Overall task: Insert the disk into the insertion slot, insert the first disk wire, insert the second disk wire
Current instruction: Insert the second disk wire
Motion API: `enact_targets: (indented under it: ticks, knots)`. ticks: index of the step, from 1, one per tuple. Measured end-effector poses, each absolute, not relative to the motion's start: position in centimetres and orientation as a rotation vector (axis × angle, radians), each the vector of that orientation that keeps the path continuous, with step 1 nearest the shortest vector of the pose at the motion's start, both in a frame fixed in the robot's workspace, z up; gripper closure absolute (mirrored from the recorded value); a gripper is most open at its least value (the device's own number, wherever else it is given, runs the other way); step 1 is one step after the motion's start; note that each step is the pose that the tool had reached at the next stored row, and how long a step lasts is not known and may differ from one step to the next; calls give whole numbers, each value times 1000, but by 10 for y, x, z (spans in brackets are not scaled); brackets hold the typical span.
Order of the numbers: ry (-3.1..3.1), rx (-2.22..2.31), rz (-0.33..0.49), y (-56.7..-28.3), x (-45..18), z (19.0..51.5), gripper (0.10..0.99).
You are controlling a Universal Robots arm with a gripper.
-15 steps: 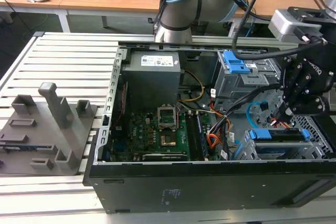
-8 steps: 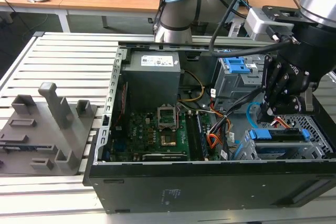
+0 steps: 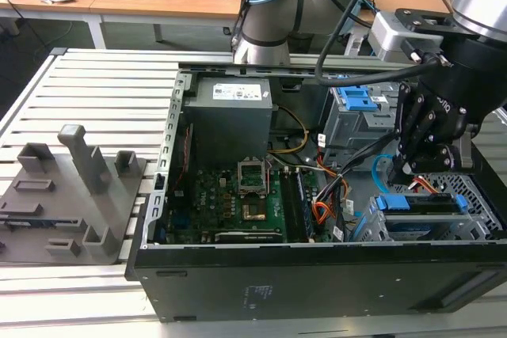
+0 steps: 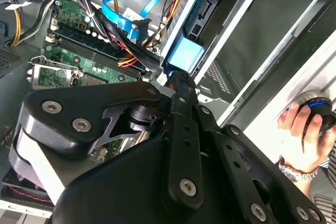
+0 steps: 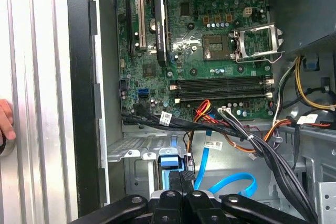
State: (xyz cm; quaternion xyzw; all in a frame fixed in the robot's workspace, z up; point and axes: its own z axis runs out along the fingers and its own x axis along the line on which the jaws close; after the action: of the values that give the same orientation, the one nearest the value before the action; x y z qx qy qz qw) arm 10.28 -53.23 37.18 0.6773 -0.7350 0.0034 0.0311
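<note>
Disk [image 3: 420, 203] in its blue carrier stands on edge in the insertion slot [image 3: 485, 195], the perforated silver cage at the exterior view's right end of the open computer case [image 3: 317, 282], which stands on the slatted desk [image 3: 95, 85]. Right over it hangs the hand [image 3: 408, 165], fingers pinched together with nothing visible between them. In the first wrist view its tips are at the carrier's blue edge. The second disk wire [image 3: 379, 170] loops just beside the hand, and the first disk wire [image 3: 425, 186] lies across the cage top. Black cables [image 5: 236, 135] run close by. A taller grey cage [image 3: 356, 112] stands behind, and the motherboard [image 3: 245, 195] covers the case floor.
</note>
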Motion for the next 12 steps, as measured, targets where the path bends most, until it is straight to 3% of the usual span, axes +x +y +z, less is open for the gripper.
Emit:
enact_targets:
  ticks: [5,7,8,9,12]
  knots:
    - [-2264,2087,10,-532,103,372,973]
    - [-2264,2087,10,-532,103,372,851]
    - [-2264,2087,10,-532,103,372,851]
    - [-2264,2087,10,-532,103,372,784]
    - [-2264,2087,10,-532,103,372,784]
